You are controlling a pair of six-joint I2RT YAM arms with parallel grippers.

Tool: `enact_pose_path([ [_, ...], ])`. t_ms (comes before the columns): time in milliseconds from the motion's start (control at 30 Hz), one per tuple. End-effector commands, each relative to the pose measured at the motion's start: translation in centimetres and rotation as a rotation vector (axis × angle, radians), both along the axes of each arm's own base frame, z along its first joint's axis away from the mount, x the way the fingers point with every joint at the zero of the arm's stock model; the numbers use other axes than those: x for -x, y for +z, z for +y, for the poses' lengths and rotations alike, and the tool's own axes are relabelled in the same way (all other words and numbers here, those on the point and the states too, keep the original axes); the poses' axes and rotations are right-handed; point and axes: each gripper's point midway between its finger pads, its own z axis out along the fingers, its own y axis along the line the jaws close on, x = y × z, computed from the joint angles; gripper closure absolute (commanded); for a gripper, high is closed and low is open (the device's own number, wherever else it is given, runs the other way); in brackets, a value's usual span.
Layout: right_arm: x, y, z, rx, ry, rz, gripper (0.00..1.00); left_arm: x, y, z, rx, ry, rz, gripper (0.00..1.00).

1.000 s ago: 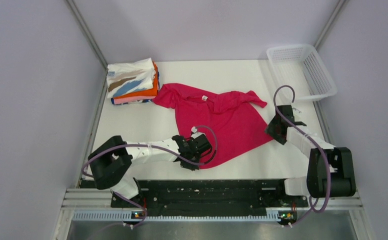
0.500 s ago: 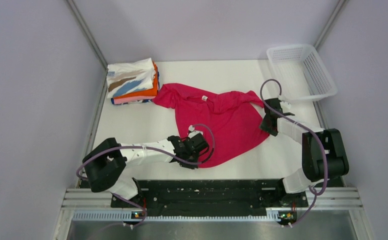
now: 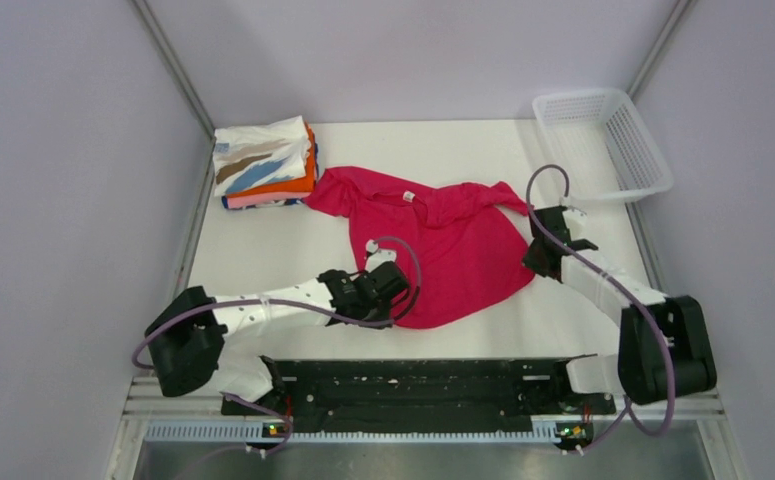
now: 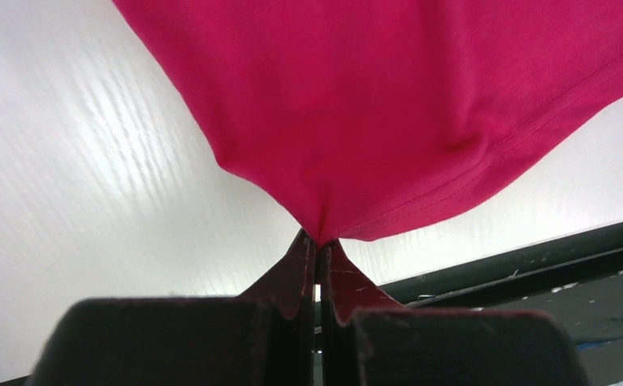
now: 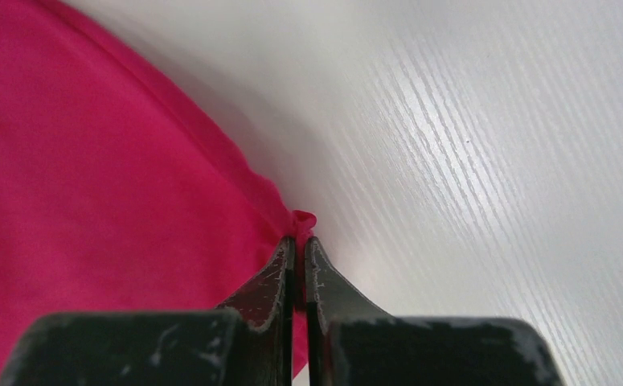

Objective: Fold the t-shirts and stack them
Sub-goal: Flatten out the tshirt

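A magenta-red t-shirt [image 3: 453, 250] lies spread and rumpled in the middle of the white table [image 3: 383, 150], collar toward the back. My left gripper [image 3: 395, 290] is shut on its near hem; in the left wrist view the cloth [image 4: 388, 112] bunches into the pinched fingertips [image 4: 301, 261] of that gripper [image 4: 318, 243]. My right gripper [image 3: 535, 252] is shut on the shirt's right edge, where a small fold of fabric [image 5: 301, 219] pokes out between the tips of the gripper [image 5: 300, 241]. A stack of folded t-shirts [image 3: 263, 165], white with tan and blue streaks on top, sits at the back left.
A white plastic mesh basket [image 3: 603, 140] stands at the back right corner. Grey walls close in both sides. A black rail [image 3: 413, 385] runs along the near edge between the arm bases.
My right gripper has closed on the shirt's right edge. The left arm, still gripping the hem, has shifted up and slightly back, dragging the near corner with it.
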Motion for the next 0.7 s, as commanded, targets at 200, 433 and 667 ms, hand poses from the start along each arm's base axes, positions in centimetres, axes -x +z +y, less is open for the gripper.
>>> enact_pose_path([
  [200, -1.6, 24.7, 1.5, -0.101, 0.118, -0.644, 1.0, -8.1, 26.7, 3.0, 0.296, 0.188, -0.739, 1.0],
  [433, 2.8, 38.1, 0.9, -0.08, 0.193, -0.904, 1.0, -3.0, 45.3, 5.8, 0.66, -0.052, -1.086, 1.0],
  [667, 9.8, 49.6, 2.3, -0.102, 0.383, -1.156, 1.0, 4.0, 54.2, 5.7, 0.854, -0.404, -1.142, 1.0],
])
